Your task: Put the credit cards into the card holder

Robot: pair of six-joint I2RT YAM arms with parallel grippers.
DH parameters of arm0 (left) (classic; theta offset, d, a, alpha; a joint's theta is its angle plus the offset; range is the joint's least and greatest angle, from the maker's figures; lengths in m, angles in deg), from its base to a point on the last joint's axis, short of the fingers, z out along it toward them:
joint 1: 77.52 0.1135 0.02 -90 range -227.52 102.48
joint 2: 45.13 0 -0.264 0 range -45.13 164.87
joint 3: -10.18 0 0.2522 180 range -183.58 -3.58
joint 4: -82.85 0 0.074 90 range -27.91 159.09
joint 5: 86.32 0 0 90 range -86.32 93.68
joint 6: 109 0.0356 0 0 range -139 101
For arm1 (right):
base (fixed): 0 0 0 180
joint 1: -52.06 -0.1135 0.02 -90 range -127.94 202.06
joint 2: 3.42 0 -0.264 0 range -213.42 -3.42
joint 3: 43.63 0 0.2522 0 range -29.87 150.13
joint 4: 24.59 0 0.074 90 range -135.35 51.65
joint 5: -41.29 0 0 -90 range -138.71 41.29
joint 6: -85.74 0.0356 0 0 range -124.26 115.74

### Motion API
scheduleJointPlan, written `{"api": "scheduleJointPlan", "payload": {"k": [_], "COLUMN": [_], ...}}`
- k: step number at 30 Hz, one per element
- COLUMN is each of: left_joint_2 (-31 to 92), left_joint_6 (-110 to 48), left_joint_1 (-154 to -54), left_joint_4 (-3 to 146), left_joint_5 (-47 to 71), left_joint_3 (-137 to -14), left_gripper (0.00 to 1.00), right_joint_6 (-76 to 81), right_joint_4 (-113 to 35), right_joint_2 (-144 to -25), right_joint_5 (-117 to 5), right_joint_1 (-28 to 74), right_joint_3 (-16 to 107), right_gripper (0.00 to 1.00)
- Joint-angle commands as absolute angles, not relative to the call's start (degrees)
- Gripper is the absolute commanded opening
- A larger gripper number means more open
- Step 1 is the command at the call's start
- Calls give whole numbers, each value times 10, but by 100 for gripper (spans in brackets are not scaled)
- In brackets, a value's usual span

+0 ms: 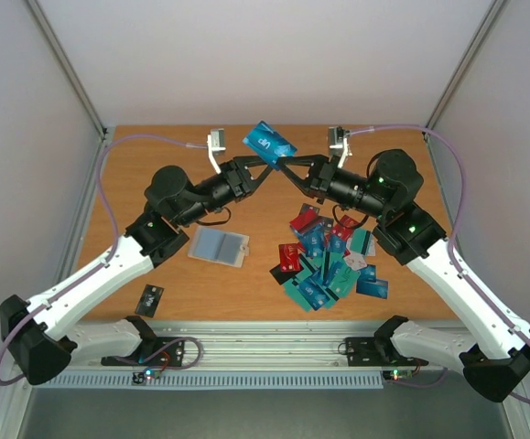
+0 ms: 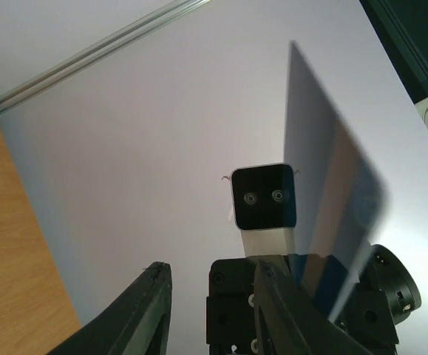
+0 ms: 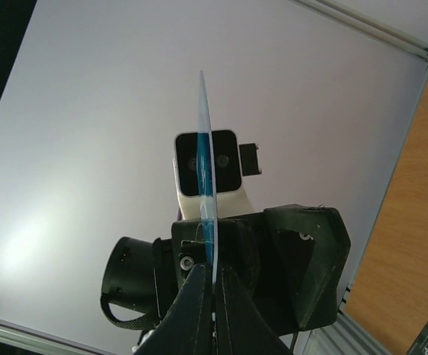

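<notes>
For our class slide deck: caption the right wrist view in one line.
Right claw pinches a blue card edge-on, facing the left arm's wrist camera.

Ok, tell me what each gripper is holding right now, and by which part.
The right gripper pinches a blue credit card by its lower edge, up in the air. The left gripper stands open beside that card, holding nothing.

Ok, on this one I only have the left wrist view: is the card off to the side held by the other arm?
Observer: Yes, the right gripper is shut on the blue card.
Operator: And where does it go?
Observer: The card holder lies flat on the table, left of the pile of credit cards.
Operator: Any strays?
Observer: One dark card lies alone near the front left edge.
</notes>
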State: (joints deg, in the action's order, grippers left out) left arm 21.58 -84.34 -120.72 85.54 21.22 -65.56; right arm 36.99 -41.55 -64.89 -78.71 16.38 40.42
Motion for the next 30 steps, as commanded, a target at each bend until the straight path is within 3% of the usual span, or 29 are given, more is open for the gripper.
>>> {"api": "scheduleJointPlan", "payload": {"k": [1, 22, 27, 30], "left_joint_2": [176, 184, 196, 200], "left_joint_6": [-834, -849, -846, -845], "left_joint_1": [-1206, -1206, -1206, -1206], "left_joint_4": [891, 938, 948, 951], "left_joint_5": [211, 189, 195, 193], "left_joint_3": [-643, -636, -646, -648], "left_gripper": [33, 33, 25, 13], "right_joint_6": [337, 337, 339, 333], "right_joint_4": [-443, -440, -442, -449], "right_joint_2": [-640, -639, -637, -635], "right_joint_5": [-753, -803, -815, -820], "right_joint_1": [161, 161, 161, 161], "right_joint_3": [427, 422, 414, 414], "right_gripper": [1, 1, 1, 1]}}
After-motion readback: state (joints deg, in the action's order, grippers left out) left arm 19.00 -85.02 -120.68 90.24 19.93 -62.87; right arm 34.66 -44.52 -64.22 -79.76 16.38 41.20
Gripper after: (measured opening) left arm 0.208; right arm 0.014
